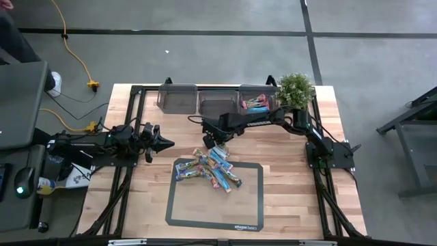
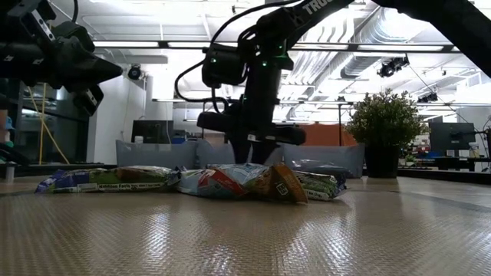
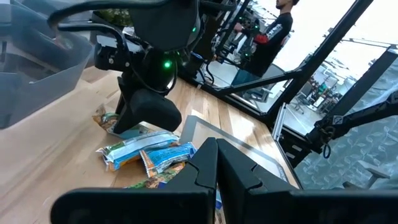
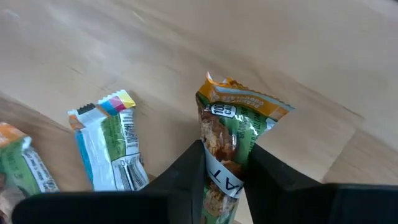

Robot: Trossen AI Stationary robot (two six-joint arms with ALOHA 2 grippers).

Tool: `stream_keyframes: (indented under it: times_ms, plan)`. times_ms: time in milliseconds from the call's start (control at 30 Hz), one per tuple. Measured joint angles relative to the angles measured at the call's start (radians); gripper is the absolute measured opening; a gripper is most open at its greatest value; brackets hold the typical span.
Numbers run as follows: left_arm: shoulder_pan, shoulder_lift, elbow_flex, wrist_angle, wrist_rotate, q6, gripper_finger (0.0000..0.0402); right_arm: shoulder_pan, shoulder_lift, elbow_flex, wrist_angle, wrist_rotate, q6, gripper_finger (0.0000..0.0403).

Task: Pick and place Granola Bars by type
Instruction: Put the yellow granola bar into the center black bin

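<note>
Overhead layout of a wooden worktop (image 1: pixel 287 178) carrying a dark-outlined mat (image 1: pixel 249 205), with a pile of granola bars (image 1: pixel 208 169) lying across the mat's 11 o'clock corner. The right gripper (image 4: pixel 227 163) reaches down from the 1 o'clock side to the pile's 12 o'clock edge; its two dark fingers (image 4: pixel 186 168) are part open around one green-and-orange bar (image 4: pixel 233 124), whose crimped end sticks out beyond the fingertips. Just beside this bar, apart from it, lies a blue-and-green bar (image 4: pixel 106 146) with a multicoloured end, flat on the wood. In the low view the right arm (image 2: pixel 257 84) stands over the middle of the pile, the bars resting on the surface. The left gripper (image 1: pixel 158 142) hangs at 9 o'clock from the pile, well apart from it, fingers pressed fully together and holding nothing. Along the worktop's 12 o'clock edge stand three clear grey bins (image 1: pixel 218 99); the one nearest 1 o'clock contains several bars (image 1: pixel 255 104). A potted plant (image 1: pixel 295 89) stands just beside that bin. In the left wrist view a person (image 3: pixel 270 37) stands in the room beyond.
</note>
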State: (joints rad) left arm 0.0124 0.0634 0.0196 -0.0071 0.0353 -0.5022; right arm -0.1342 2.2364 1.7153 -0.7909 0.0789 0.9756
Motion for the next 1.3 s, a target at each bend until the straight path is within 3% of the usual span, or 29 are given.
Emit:
stream_keyframes:
  times_ms: [867, 1300]
  plan:
    - [0.000, 0.000, 0.000, 0.000, -0.001, 0.000, 0.0001, -0.029, -0.012, 0.003, 0.134, -0.071, -0.120, 0.0048]
    - [0.000, 0.000, 0.000, 0.000, -0.002, 0.000, 0.0001, -0.051, -0.114, 0.003, 0.214, 0.003, -0.190, 0.0048]
